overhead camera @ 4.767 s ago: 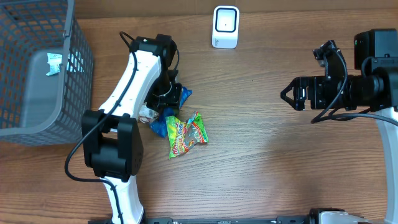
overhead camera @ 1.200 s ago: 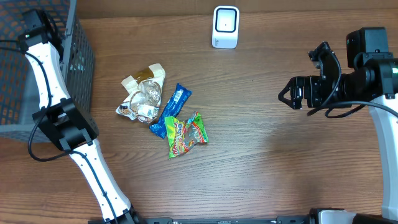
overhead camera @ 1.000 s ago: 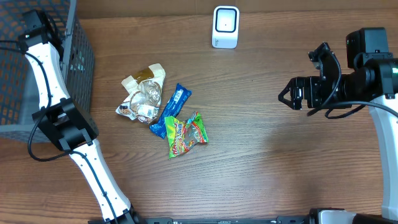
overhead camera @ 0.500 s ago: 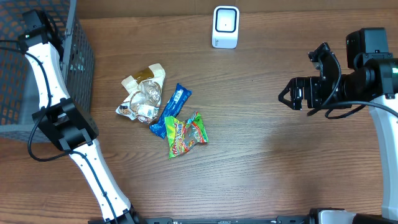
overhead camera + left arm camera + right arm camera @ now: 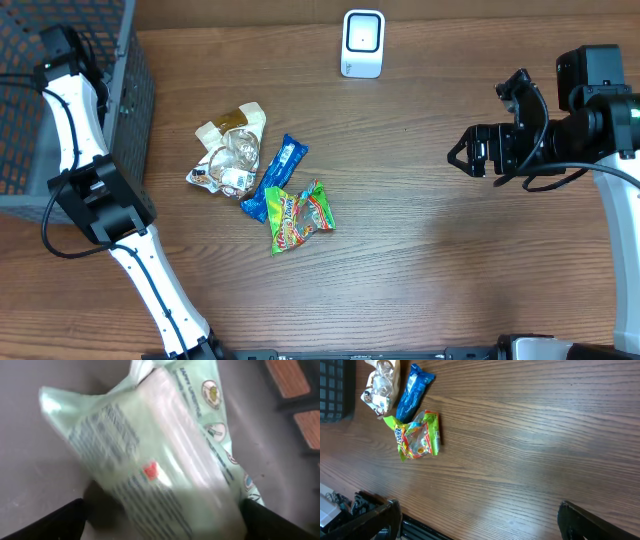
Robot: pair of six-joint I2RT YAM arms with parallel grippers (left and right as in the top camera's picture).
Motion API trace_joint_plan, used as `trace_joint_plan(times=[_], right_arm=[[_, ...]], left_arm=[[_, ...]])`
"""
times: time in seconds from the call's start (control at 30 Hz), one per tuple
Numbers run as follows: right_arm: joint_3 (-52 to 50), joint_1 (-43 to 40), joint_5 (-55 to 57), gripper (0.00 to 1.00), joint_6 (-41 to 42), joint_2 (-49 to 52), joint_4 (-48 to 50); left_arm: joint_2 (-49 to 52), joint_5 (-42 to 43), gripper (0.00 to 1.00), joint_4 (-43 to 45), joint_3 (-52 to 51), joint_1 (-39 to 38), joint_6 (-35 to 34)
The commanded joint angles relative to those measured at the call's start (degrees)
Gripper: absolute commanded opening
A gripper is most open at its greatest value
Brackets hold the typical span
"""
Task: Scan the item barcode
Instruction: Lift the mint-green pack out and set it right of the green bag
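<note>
In the basket (image 5: 135, 90), left claw (image 5: 160, 521) seems apart over a packet (image 5: 150, 460); right claw (image 5: 458, 153) apart, far from snacks (image 5: 300, 215)

A table (image 5: 430, 260) of brown wood, with the grain running along its length, is seen under soft and even light, and only faint shadows are cast on its surface.
</note>
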Motion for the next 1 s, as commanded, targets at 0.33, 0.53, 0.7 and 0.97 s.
trace_joint_plan(times=[0.33,0.53,0.7,0.97], right_arm=[[-0.24,0.09,-0.33,1.00,0.13,-0.26,0.15],[-0.24,0.09,-0.31,1.00,0.13,-0.26,0.17],[-0.24,0.09,-0.31,1.00,0.11,-0.26,0.22],[-0.24,0.09,-0.28,1.00,0.09,-0.26,0.24]], left_arm=[[9.35,5.35,0.11,-0.13,-3.96,-0.72,0.50],[8.28,9.42,0.04,-2.45,-2.89,-0.72,1.05],[5.79,11.80,0.04,-6.62,3.69,-0.72,3.50],[-3.72,11.06,0.04,-14.60,14.51,-0.48,4.79]])
